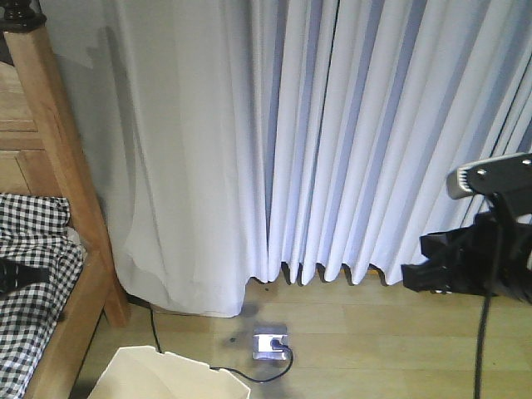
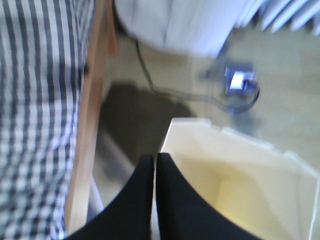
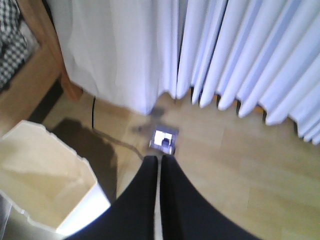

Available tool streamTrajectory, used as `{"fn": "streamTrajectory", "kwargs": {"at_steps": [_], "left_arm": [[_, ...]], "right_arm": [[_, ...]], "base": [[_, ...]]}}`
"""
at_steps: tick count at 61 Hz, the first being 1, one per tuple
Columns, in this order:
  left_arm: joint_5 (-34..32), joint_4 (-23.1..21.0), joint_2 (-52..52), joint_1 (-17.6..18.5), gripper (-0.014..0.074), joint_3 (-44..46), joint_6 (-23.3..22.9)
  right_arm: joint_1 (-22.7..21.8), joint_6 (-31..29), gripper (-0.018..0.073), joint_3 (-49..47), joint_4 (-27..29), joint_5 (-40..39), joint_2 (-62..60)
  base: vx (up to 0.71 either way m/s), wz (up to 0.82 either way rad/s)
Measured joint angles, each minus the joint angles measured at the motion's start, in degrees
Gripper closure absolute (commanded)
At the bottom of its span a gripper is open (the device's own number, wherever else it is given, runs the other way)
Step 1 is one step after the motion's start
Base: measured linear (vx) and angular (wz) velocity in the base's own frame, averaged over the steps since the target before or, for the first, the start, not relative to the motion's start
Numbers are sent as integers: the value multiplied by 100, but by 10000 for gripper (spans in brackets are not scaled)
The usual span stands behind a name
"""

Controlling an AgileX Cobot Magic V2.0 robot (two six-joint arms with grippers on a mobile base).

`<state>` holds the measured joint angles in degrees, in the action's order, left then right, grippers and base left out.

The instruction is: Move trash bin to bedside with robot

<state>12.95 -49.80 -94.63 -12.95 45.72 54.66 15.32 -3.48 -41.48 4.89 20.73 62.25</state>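
Two black fingers of the left gripper point(image 2: 154, 165) fill the bottom of the left wrist view, pressed nearly together with the near wall of the bin point(image 2: 240, 175) pinched thin between them at its rim corner. One bin is in sight: cream-white, angular-rimmed, standing on the wood floor point(image 1: 399, 332) just beside the bed point(image 1: 58, 249). One bed frame shows, with one thick post and checked bedding point(image 2: 35, 100).

The right gripper point(image 3: 160, 170) hangs over bare floor to the right of the bin, apart from it, its two fingers narrowed to a thin slit with nothing between them. One right arm point(image 1: 474, 258) enters the front view from the right edge, carrying one grey-topped camera point(image 1: 490, 176).

One small floor socket point(image 1: 271, 342) with one black cable point(image 1: 249, 374) lies below the white curtains point(image 1: 332, 125).
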Motion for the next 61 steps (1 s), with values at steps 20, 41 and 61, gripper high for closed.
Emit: {"fn": "streamTrajectory", "kwargs": {"at_steps": [20,41,61], "left_arm": [[-7,41,2306,466,603,-683,31],[190,54,5016,490,603,-1708,31],[583,78,6844,523,603,-2634,31]], "right_arm": [[0,-64,565,1458,0,-942,-1738],[0,-64,565,2221,0,-947,-3180],[0,-64,565,2280,0,-708,-3372]], "base": [[0,0],[0,0],[0,0]]}}
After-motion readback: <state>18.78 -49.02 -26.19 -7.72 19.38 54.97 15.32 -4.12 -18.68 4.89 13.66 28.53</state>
